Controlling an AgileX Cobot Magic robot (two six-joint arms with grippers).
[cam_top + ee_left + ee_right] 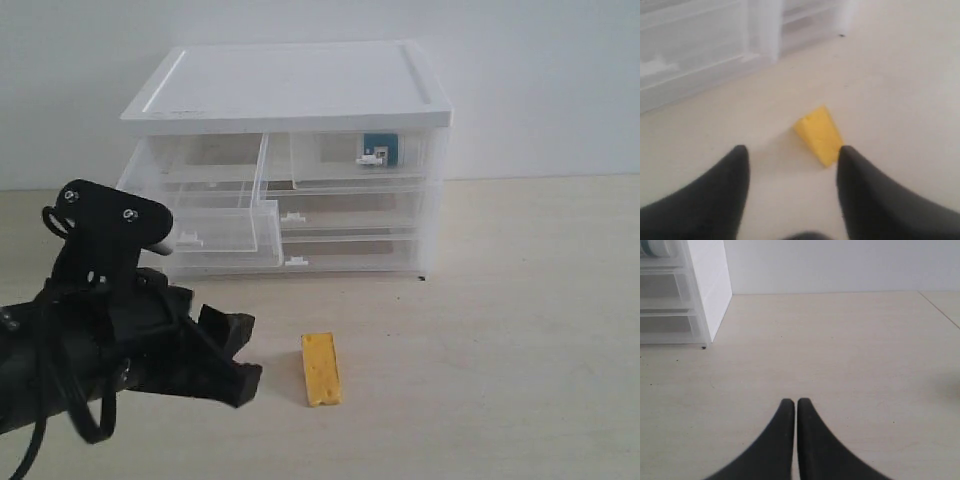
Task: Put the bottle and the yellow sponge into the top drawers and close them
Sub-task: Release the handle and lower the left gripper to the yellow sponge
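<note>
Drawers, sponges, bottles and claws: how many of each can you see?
Top drawers: 2
Wide drawers: 2
Yellow sponge: 1
Bottle: 1
Claws: 2 (left claw, right claw)
Total: 8

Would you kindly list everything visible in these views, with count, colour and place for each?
drawer unit: one, white top, translucent body, at the back of the table
top drawers: two, clear; the exterior view's left one pulled out, the right one looks shut
full-width drawers: two, clear, under the top pair, pushed in
bottle: one, teal label, inside the shut top drawer
yellow sponge: one, yellow, lying on the table in front of the unit
table: one, pale beige
left gripper: one, black, open, near the sponge, not touching
right gripper: one, black, shut, over bare table
</note>
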